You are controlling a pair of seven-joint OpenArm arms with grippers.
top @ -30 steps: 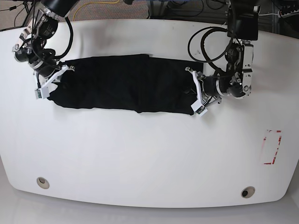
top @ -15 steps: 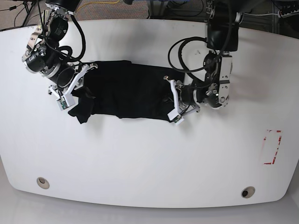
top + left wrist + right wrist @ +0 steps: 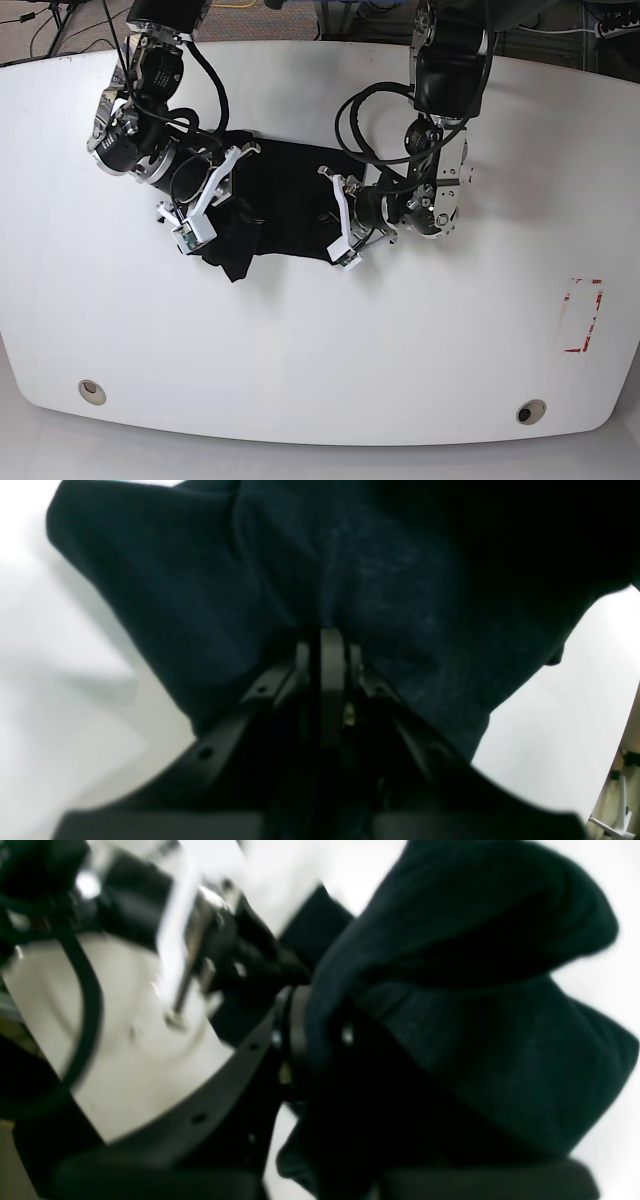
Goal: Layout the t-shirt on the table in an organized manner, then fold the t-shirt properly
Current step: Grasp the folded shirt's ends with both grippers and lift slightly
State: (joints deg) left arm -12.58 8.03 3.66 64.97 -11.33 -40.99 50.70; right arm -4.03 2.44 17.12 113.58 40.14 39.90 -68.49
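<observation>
Two tools, left tool [image 3: 338, 218] and right tool [image 3: 205, 190], clamp bunched t-shirt [image 3: 275, 200]; long axis left-right across table [image 3: 420, 340].

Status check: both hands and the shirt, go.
Left hand shut on t-shirt. Right hand shut on t-shirt. T-shirt bunched between them on table. Nothing in the way.

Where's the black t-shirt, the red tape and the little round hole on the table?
t-shirt [image 3: 285, 200], base view, on the bunched cloth between the two grippers.
red tape [image 3: 581, 316], base view, on the rectangle near the table's right edge.
hole [image 3: 92, 391], base view, on the hole near the front left corner.
</observation>
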